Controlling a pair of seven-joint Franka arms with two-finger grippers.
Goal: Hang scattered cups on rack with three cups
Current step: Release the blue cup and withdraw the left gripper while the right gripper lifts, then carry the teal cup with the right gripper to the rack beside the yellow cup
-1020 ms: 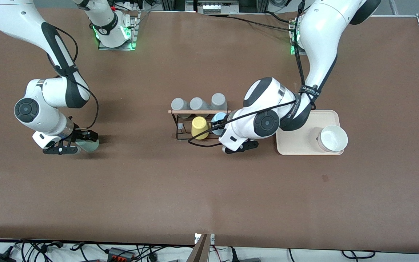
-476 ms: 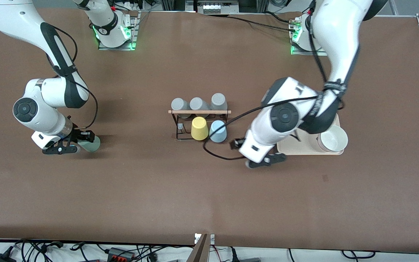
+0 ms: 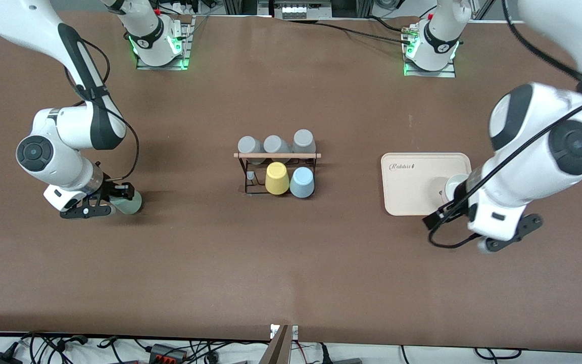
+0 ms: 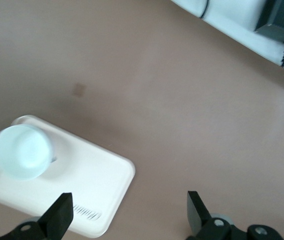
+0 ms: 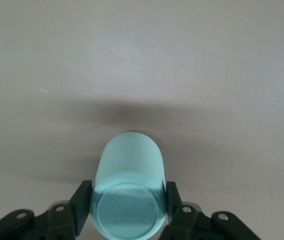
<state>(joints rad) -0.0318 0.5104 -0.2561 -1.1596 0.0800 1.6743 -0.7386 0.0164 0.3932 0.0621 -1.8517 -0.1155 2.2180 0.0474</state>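
The black wire rack (image 3: 250, 174) with a wooden rod stands mid-table. Three grey cups (image 3: 274, 144) sit on its pegs farther from the front camera. The light blue cup (image 3: 302, 182) hangs upside down on a nearer peg, beside a yellow tumbler (image 3: 277, 178). My right gripper (image 3: 111, 201) is shut on the mint-green cup (image 3: 130, 202), which is held upside down over the table toward the right arm's end. In the right wrist view the cup (image 5: 129, 170) sits between the fingers of the right gripper (image 5: 128, 202). My left gripper (image 3: 509, 233) is open and empty over the table beside the tray's corner; it also shows in the left wrist view (image 4: 128, 220).
A cream tray (image 3: 412, 187) lies toward the left arm's end of the table and holds a white bowl (image 3: 456, 185), partly hidden by the left arm. Both show in the left wrist view, tray (image 4: 92, 180) and bowl (image 4: 22, 151).
My left arm has swung away from the rack, across the tray to its own end, leaving the light blue cup on the rack. The right gripper with the mint-green cup has barely shifted.
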